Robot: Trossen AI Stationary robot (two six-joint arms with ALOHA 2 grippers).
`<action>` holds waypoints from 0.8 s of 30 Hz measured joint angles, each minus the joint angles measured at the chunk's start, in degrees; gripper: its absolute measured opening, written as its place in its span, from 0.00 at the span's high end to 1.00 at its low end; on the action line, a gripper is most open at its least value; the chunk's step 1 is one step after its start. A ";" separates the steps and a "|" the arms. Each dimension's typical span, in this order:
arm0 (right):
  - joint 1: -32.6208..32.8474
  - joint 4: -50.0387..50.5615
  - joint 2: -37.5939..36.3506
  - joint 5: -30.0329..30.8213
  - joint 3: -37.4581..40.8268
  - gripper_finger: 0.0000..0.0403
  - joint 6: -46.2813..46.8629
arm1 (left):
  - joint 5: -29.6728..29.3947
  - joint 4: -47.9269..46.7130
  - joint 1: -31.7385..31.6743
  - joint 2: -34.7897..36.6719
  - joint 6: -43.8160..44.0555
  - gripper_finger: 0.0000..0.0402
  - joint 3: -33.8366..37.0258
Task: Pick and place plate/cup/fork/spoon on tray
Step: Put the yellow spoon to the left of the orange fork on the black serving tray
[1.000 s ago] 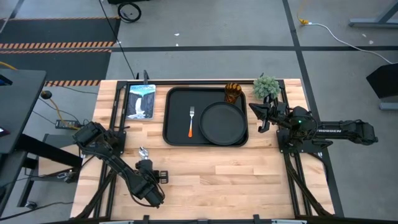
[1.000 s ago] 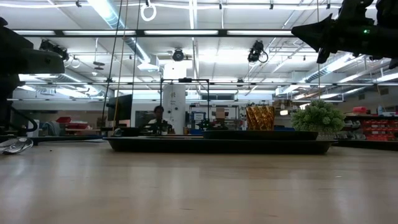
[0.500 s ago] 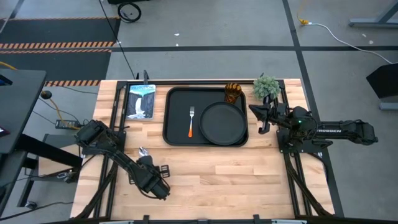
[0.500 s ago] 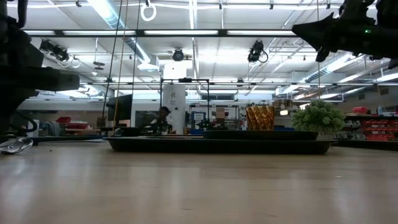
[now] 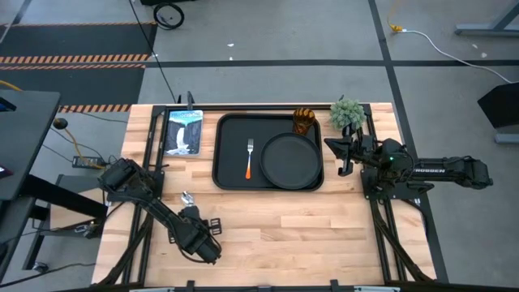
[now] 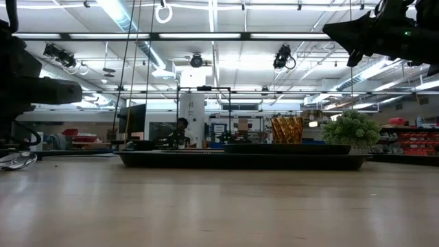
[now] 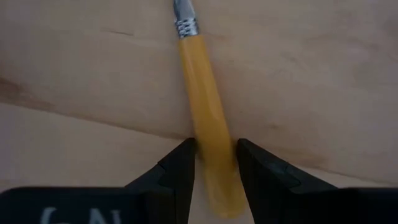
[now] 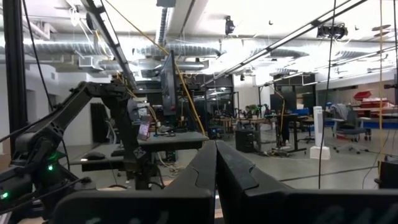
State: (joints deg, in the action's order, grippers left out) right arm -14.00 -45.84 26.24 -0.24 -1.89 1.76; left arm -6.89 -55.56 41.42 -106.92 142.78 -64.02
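The spoon (image 7: 200,106) has a yellow-orange handle and lies on the wooden table near the left; its silver bowl (image 5: 186,197) points to the far edge and shows in the low view (image 6: 16,160). My left gripper (image 5: 190,212) is low over it, part open around the handle. The fork (image 5: 249,160) and the round black plate (image 5: 289,160) lie on the black tray (image 5: 229,180). The amber cup (image 5: 302,122) stands at the tray's far right corner. My right gripper (image 5: 328,144) is shut and empty, raised by the tray's right edge. My left gripper has the spoon's yellow-orange handle near its free end (image 7: 214,155) between its two fingers (image 7: 180,168), one on each long side. The fingers come from above and lie along the handle. The spoon lies flat on the table.
A small green potted plant (image 5: 347,113) stands at the far right, beside the cup. A picture card (image 5: 183,132) lies at the far left of the table. Bare wood lies between the tray and the near edge. A person shows in the room beyond (image 6: 180,127).
My left arm's wrist has swung a little toward the table's right edge, while its fingers stay over the spoon's handle. The spoon has kept its place on the table.
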 joint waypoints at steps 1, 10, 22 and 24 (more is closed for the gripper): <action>0.00 0.00 0.00 -0.10 0.00 0.98 0.03 | 0.22 0.24 0.26 -0.14 0.12 0.67 -0.04; 0.00 -2.22 0.00 -0.72 -0.02 0.98 0.26 | -0.14 1.52 1.52 -1.00 0.09 0.68 -0.01; 0.00 -2.12 0.00 -0.91 -0.02 0.98 1.07 | 0.28 1.74 1.12 -1.15 -1.07 0.81 0.01; 0.00 -2.12 0.00 -0.91 -0.02 0.98 1.00 | 0.69 1.74 0.85 -1.15 -1.31 0.82 0.01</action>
State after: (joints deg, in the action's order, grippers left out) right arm -14.00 -47.97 26.24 -1.15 -1.91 2.76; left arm -6.20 -53.82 42.27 -108.07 141.46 -64.01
